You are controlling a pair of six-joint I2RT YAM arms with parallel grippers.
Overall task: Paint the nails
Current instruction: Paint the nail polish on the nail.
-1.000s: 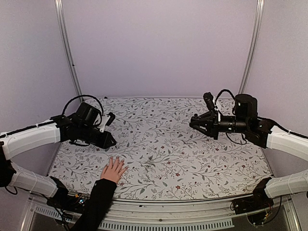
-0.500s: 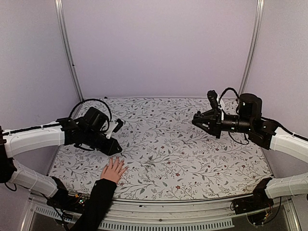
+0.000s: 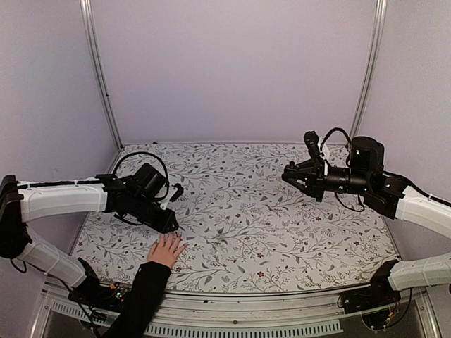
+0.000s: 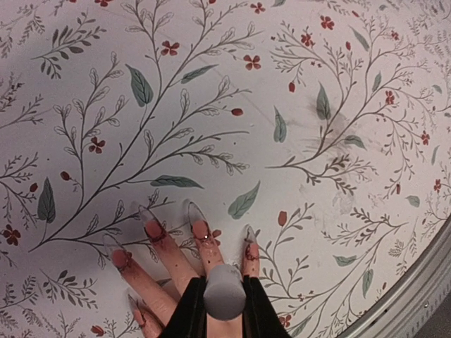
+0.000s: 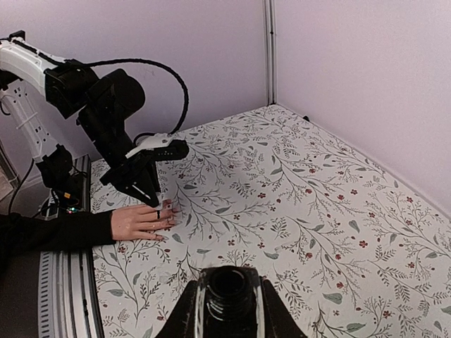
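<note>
A light-skinned hand (image 3: 166, 250) in a black sleeve lies flat at the near left of the table, fingers spread. Its long nails (image 4: 199, 224) are pale at the tips, with reddish polish smeared around their bases. My left gripper (image 4: 224, 283) hangs right over the fingers, shut on a round grey-white brush cap (image 4: 225, 299) that hides part of the back of the hand. From the right wrist, that gripper (image 5: 144, 184) points down at the fingertips (image 5: 168, 210). My right gripper (image 5: 229, 282) is raised at the far right, shut on a small dark open bottle (image 5: 229, 301).
A floral cloth (image 3: 254, 225) covers the table. A metal rail (image 3: 282, 303) runs along the near edge, and lilac walls with upright posts (image 3: 99, 77) close in the sides and back. The black sleeve (image 3: 137, 296) crosses the near edge.
My left gripper has moved right and down with the cap, ending just above the hand's fingers. The right arm shifted slightly right at first, then stayed still. The hand has not moved.
</note>
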